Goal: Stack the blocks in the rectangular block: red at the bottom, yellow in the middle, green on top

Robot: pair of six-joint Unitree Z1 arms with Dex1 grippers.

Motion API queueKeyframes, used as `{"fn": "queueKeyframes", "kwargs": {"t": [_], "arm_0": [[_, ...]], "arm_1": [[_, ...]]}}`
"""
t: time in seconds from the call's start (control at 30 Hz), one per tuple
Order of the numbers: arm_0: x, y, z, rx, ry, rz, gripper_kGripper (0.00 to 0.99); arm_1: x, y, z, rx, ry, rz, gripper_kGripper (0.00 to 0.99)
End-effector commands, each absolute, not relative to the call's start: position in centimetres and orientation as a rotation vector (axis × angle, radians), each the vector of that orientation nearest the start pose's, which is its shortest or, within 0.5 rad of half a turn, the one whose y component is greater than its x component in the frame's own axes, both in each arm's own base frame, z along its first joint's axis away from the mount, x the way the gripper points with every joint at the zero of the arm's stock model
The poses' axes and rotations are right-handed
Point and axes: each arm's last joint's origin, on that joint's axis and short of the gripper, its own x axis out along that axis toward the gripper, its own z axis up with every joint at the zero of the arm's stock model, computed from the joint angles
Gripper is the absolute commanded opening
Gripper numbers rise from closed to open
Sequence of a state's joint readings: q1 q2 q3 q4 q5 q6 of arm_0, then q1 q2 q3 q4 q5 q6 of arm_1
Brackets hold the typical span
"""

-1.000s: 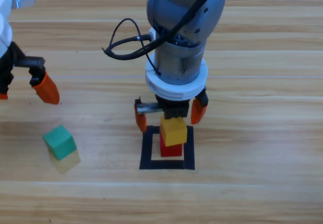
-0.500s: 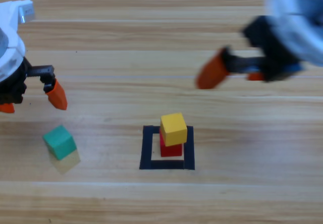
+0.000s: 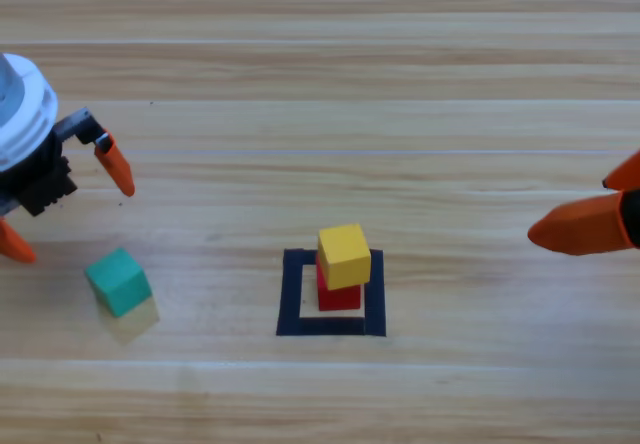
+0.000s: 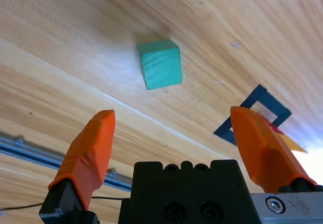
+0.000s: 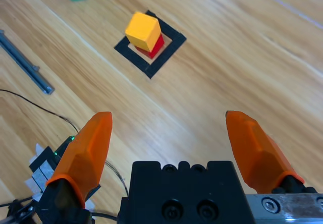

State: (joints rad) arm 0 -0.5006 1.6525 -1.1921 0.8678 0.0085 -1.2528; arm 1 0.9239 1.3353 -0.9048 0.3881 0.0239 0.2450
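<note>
Table (image 3: 300,64): wooden, fills the high view; left gripper (image 3: 65,199) at 9 o'clock, jaws spread, nothing held, just above the green cube; right gripper (image 3: 600,214) at 3 o'clock edge, jaws spread, nothing held; rectangular block (image 3: 292,294) at 6 o'clock, a black tape outline; yellow cube (image 3: 344,255) rests on red cube (image 3: 338,297) inside it; green cube (image 3: 119,281) lies at 8 o'clock, well apart from the outline.

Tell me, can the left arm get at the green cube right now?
Probably yes. The left claw is open, close above the green cube, which sits alone on bare wood with nothing between them.
</note>
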Motion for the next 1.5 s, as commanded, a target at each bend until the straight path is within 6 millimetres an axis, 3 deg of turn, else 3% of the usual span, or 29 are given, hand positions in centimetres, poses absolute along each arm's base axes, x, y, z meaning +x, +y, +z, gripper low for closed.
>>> {"fn": "queueKeyframes", "kwargs": {"t": [0.03, 0.8, 1.5], "arm_0": [[25.3, -14.8, 25.9, -0.692, 1.382, 0.548, 0.969], [29.3, -17.1, 20.0, -0.587, 1.450, 0.652, 0.959], [28.8, -16.7, 17.5, -0.601, 1.474, 0.637, 0.859]], "arm_1": [[13.0, 16.3, 31.3, -0.129, 0.810, 0.772, 0.990], [14.0, 17.6, 30.0, -0.159, 0.868, 0.757, 0.990], [14.2, 17.8, 29.9, -0.162, 0.875, 0.755, 0.990]]}}
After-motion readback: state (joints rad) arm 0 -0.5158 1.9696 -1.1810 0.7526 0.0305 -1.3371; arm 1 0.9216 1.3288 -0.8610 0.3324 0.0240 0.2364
